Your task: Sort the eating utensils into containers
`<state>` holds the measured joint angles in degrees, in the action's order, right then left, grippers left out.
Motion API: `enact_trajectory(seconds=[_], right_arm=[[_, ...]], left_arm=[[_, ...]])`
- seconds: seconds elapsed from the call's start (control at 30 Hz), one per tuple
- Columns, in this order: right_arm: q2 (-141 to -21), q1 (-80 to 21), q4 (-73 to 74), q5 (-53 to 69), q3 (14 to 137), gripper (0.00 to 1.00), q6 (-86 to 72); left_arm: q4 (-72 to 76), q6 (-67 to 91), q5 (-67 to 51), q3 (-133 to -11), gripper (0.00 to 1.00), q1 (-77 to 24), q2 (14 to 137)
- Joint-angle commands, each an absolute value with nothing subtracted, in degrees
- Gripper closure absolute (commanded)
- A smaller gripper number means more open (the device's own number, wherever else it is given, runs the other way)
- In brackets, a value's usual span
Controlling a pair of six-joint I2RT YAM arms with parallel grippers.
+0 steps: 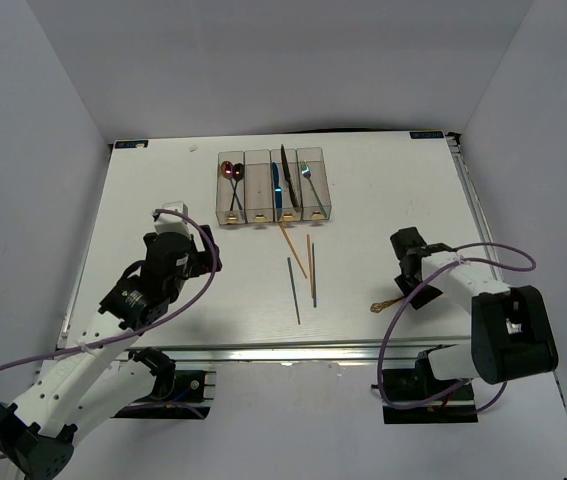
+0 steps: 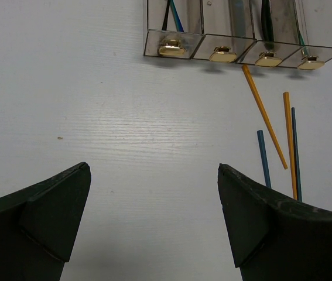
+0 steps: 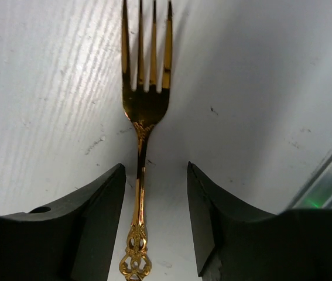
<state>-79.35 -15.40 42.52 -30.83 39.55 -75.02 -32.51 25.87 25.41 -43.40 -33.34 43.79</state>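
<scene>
Right wrist view: the right end effector (image 3: pixel 155 171), jaws apart astride the handle of the gold fork (image 3: pixel 145 108), could close off-centre and flick it away.

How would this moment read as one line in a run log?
left gripper: open, empty | right gripper: open astride gold fork handle | chopsticks: four loose on table

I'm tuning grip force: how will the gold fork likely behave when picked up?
The gold fork looks like rigid metal, so it probably won't bend. Its glossy, thin handle may slip or pivot in the right tool. Lying flat on the table, it likely won't roll.
</scene>
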Motion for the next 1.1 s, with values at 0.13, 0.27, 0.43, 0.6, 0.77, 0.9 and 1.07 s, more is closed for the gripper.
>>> enact_trajectory(seconds=[0.13,0.27,0.43,0.6,0.77,0.9,1.07], right_arm=[[-78.39,-13.1,28.21,-29.62,33.93,0.48,-67.94],[-81.91,-12.57,30.58,-26.99,34.89,1.0,-70.39],[-85.51,-12.57,32.69,-24.53,36.91,1.0,-71.63],[-80.97,-13.7,32.09,-23.2,39.63,1.0,-69.71],[-74.71,-17.31,9.14,-18.38,40.25,1.0,-50.96],[-82.74,-17.67,2.72,-9.35,52.14,1.0,-37.21],[-102.61,-19.51,12.64,-2.47,76.87,1.0,-23.66]], left_arm=[[-31.73,25.05,24.0,-42.8,0.02,-33.49,44.47],[-31.82,25.05,24.17,-42.89,0.02,-33.49,44.91],[-31.82,25.22,24.43,-42.8,0.02,-33.49,44.47],[-31.82,25.14,24.52,-42.89,0.02,-33.49,44.74],[-31.99,25.31,24.87,-42.8,0.02,-33.49,44.82],[-32.08,25.31,25.22,-42.8,0.02,-33.49,45.0],[-32.25,25.31,25.22,-42.98,0.02,-33.49,46.4]])
